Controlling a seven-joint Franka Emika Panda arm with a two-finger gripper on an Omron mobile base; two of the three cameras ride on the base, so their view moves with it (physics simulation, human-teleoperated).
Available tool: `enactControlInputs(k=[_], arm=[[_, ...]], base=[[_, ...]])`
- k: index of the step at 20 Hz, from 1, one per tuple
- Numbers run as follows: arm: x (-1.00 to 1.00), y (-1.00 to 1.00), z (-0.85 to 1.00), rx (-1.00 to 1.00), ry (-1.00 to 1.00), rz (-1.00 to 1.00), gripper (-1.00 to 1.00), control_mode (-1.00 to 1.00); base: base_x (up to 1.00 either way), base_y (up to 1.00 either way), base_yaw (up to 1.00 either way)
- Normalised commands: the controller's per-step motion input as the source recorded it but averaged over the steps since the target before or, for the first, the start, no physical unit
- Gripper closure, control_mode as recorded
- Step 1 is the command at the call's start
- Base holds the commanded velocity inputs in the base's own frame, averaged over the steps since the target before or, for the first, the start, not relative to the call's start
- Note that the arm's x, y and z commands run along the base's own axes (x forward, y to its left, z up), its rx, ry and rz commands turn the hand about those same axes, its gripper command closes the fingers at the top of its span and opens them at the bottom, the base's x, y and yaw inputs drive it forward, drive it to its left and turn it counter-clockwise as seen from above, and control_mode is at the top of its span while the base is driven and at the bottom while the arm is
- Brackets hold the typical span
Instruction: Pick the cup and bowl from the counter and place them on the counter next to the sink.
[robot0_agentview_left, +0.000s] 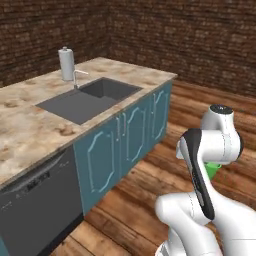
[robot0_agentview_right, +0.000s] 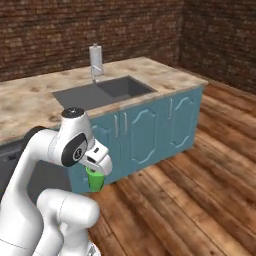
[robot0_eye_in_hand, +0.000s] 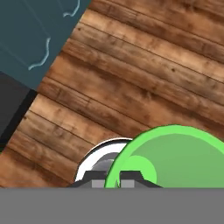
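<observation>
And here we are in front of the counter (robot0_agentview_left: 30, 135), a beige stone slab, marbled, with brown blotches and veins, sitting over smooth teal cabinets (robot0_agentview_right: 150, 135) with pale curved trim on the doors. Sunk into that stone is the sink (robot0_agentview_left: 90, 100), a wide dark grey rectangular basin, flat-walled and matte. At its back edge stands a slim silver faucet (robot0_agentview_left: 77, 77), and just behind that a tall grey cylinder (robot0_agentview_left: 66, 64) with a small knob on top, upright. To the left of the cabinets there's a dark, flat-fronted dishwasher panel (robot0_agentview_left: 40, 205). The floor (robot0_agentview_right: 200, 190) is glossy reddish-brown wooden planks, and the walls (robot0_agentview_right: 75, 30) are rough dark brick.

Now the cup (robot0_agentview_right: 94, 180): small, bright green, smooth and plastic-looking, round in section. It's off the stone entirely, held low in the air in front of the teal doors, above the planks, well below the counter's edge. The gripper (robot0_agentview_right: 95, 172) has its fingers closed in tight on the cup's rim. In the right base view the cup hangs beneath the hand with its long axis close to vertical. In the hand view you look down into it: the green rim (robot0_eye_in_hand: 175, 157) is a broad ring and the mouth faces the camera, so the opening points up toward the hand. In the left base view just a sliver of green (robot0_agentview_left: 213, 170) peeks out behind the white arm.
</observation>
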Motion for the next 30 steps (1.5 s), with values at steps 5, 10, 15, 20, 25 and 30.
enactControlInputs(k=[5,10,15,20,25,30], arm=[[0.00,0.00,0.00,0.00,0.00,0.00,1.00,1.00],[0.00,0.00,0.00,0.00,0.00,0.00,1.00,1.00],[0.00,0.00,0.00,0.00,0.00,0.00,1.00,1.00],[0.00,0.00,0.00,0.00,0.00,0.00,1.00,1.00],[0.00,0.00,0.00,0.00,0.00,0.00,1.00,1.00],[0.00,0.00,0.00,0.00,0.00,0.00,1.00,1.00]], base=[[0.40,-0.10,0.79],[0.93,-0.36,0.14],[0.78,-0.72,0.08],[0.48,-0.74,0.18],[0.64,-0.61,0.27],[0.86,-0.58,0.30]])
